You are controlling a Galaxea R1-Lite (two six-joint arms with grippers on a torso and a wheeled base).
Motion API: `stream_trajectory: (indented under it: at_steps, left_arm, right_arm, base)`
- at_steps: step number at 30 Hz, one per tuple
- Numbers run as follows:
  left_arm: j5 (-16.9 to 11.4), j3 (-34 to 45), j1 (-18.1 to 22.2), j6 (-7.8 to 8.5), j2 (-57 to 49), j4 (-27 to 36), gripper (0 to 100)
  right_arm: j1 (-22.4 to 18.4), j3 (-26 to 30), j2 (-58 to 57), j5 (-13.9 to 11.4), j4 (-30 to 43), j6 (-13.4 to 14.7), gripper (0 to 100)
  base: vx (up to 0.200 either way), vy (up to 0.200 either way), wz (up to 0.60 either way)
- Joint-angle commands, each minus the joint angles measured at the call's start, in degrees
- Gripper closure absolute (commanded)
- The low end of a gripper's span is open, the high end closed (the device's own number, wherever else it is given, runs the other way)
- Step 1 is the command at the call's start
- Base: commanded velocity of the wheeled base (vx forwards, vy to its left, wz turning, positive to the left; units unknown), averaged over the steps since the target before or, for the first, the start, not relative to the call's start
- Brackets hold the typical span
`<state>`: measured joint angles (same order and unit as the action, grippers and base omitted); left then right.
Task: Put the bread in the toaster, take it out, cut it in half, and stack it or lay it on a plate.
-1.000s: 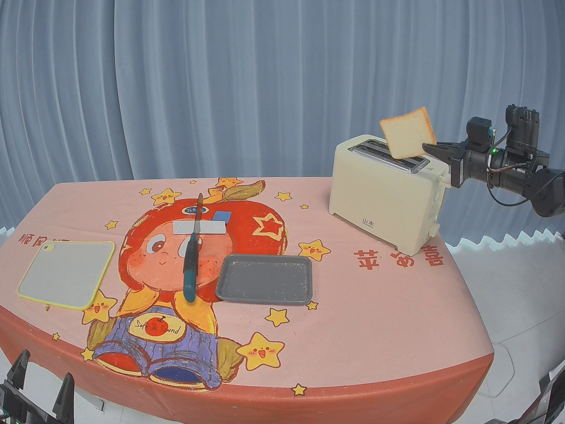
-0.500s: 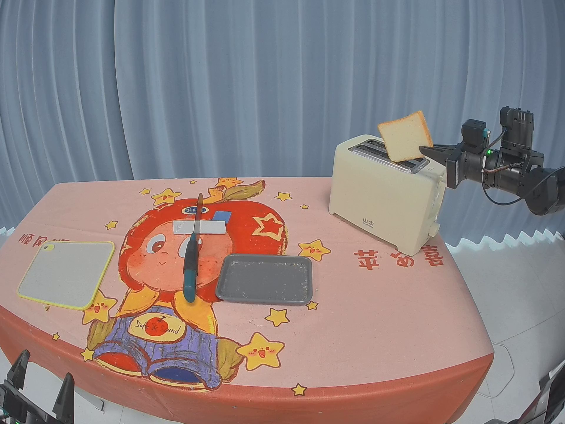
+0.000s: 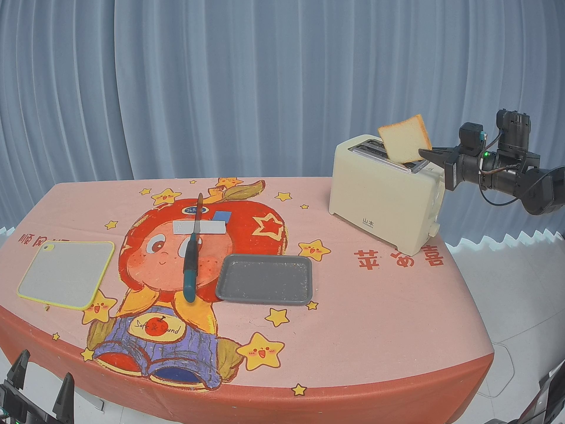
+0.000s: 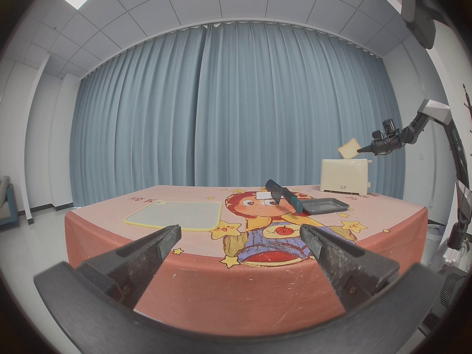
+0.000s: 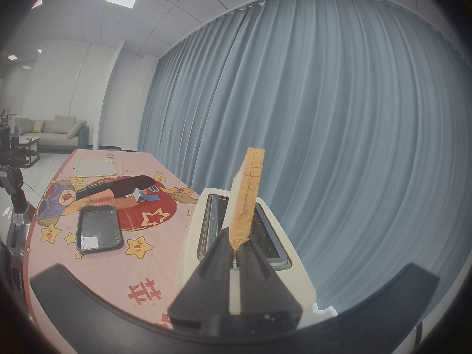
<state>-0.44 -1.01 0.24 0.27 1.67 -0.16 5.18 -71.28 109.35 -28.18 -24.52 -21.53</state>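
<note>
A slice of bread (image 3: 405, 138) hangs tilted over the slots of the cream toaster (image 3: 385, 192), its lower corner dipping toward a slot. My right gripper (image 3: 425, 151) is shut on the slice's right edge; in the right wrist view the bread (image 5: 247, 195) stands edge-on between the closed fingers (image 5: 219, 256) above the toaster (image 5: 246, 242). The left gripper (image 4: 241, 251) stands open below the table's near left edge, with nothing between its fingers. A grey tray-like plate (image 3: 265, 279), a teal-handled knife (image 3: 191, 257) and a cutting board (image 3: 66, 273) lie on the table.
The knife's blade rests on a small white-and-blue holder (image 3: 200, 226) near the table's middle. The toaster sits at the far right of the pink cloth (image 3: 376, 325), close to the edge. A blue curtain hangs behind.
My right gripper has lowered the bread a little and shifted it left, bringing its lower corner down to the toaster's slot. The left arm has not moved.
</note>
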Motion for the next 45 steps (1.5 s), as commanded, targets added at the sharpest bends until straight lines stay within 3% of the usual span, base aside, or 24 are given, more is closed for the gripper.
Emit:
stream_trajectory:
  at_steps: [1, 24, 32, 33, 45]
  left_arm:
    - [0.00, 1.01, 0.02, 0.00, 0.09, -0.02, 0]
    - [0.00, 1.01, 0.02, 0.00, 0.09, 0.07, 0]
    - [0.00, 1.01, 0.02, 0.00, 0.09, -0.02, 0]
    - [0.00, 1.01, 0.02, 0.00, 0.09, 0.07, 0]
    - [0.00, 1.01, 0.02, 0.00, 0.09, 0.07, 0]
  right_arm:
    - [0.00, 0.00, 0.43, -0.03, -0.01, -0.62, 100]
    - [0.27, 1.41, 0.69, 0.15, -0.09, -1.85, 100]
    - [0.00, 1.32, 1.04, 0.15, -0.01, -3.87, 100]
    - [0.00, 1.32, 1.04, 0.15, 0.08, -3.87, 0]
    - [0.00, 1.41, 0.51, 0.15, 1.14, -3.52, 0]
  base:
    - [0.000, 0.000, 0.00]
    - [0.000, 0.000, 0.00]
    - [0.000, 0.000, 0.00]
    - [0.000, 0.000, 0.00]
    - [0.000, 0.000, 0.00]
